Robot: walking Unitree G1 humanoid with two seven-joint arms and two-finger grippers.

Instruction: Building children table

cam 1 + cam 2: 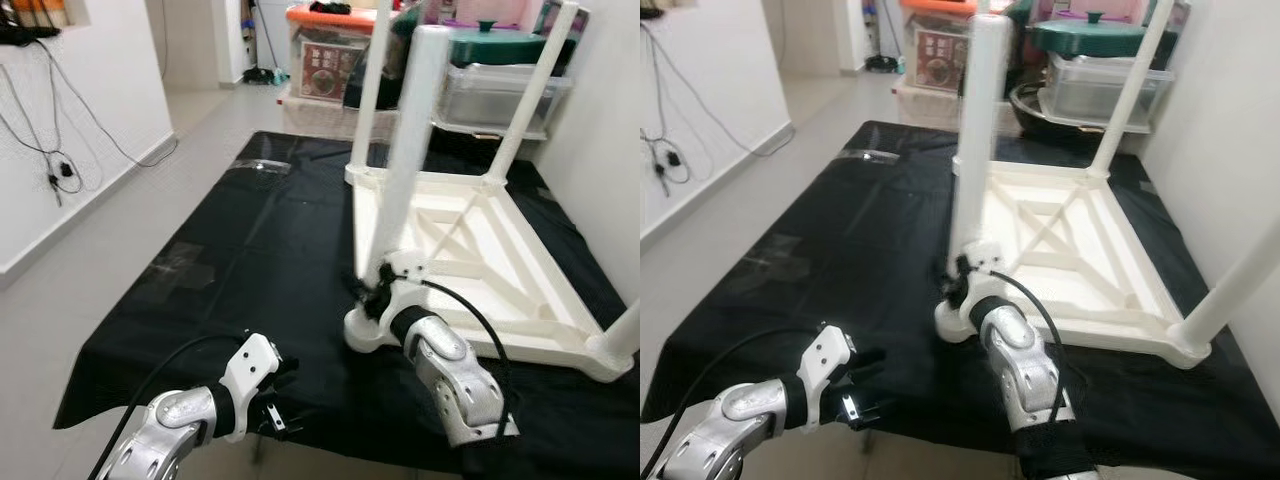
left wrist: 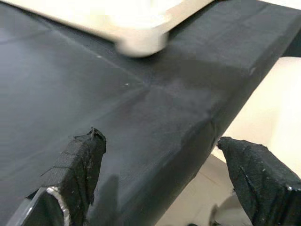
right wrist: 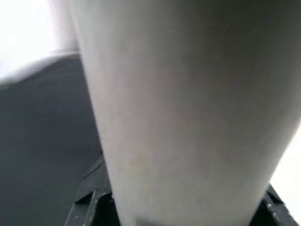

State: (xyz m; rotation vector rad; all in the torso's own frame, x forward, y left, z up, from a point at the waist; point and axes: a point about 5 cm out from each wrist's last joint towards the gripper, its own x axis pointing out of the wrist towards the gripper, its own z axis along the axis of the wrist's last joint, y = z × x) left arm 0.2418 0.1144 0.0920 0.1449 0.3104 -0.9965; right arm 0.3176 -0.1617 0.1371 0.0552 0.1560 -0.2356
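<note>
A white children's table (image 1: 480, 250) lies upside down on a black-covered surface (image 1: 240, 270), with its legs pointing up. My right gripper (image 1: 375, 290) is shut on the base of the near-left leg (image 1: 405, 150), close to its corner socket. The right wrist view has that leg (image 3: 188, 117) close up, with a black finger (image 3: 89, 197) on either side. My left gripper (image 1: 280, 395) hangs open at the front edge of the black surface, to the left of the table and holding nothing. In the left wrist view its fingers (image 2: 77, 165) straddle that edge, and the table's corner (image 2: 141, 37) lies beyond.
Storage boxes (image 1: 330, 60), a clear bin (image 1: 495, 95) and a green pot lid (image 1: 495, 45) stand behind the surface. Cables (image 1: 55, 165) hang on the left wall. A white wall (image 1: 610, 150) rises close on the right. Pale floor (image 1: 90, 250) runs along the left side.
</note>
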